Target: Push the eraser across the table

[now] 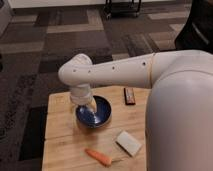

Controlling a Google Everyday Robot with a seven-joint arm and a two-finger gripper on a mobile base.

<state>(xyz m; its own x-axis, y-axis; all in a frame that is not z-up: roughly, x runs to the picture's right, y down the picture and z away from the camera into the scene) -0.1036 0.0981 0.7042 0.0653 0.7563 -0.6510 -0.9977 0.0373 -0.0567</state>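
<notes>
The eraser point(129, 95), a small dark bar with a reddish-brown middle strip, lies near the far edge of the wooden table point(65, 145), right of centre. My white arm reaches in from the right and bends down at the left. The gripper point(89, 108) hangs over the left part of a blue bowl, well to the left of the eraser and apart from it. The wrist above covers most of the gripper.
The blue bowl point(100, 114) sits mid-table under the gripper. A white rectangular block point(128, 143) and an orange carrot point(98, 157) lie nearer the front edge. My bulky white arm covers the table's right side. Dark patterned carpet surrounds the table.
</notes>
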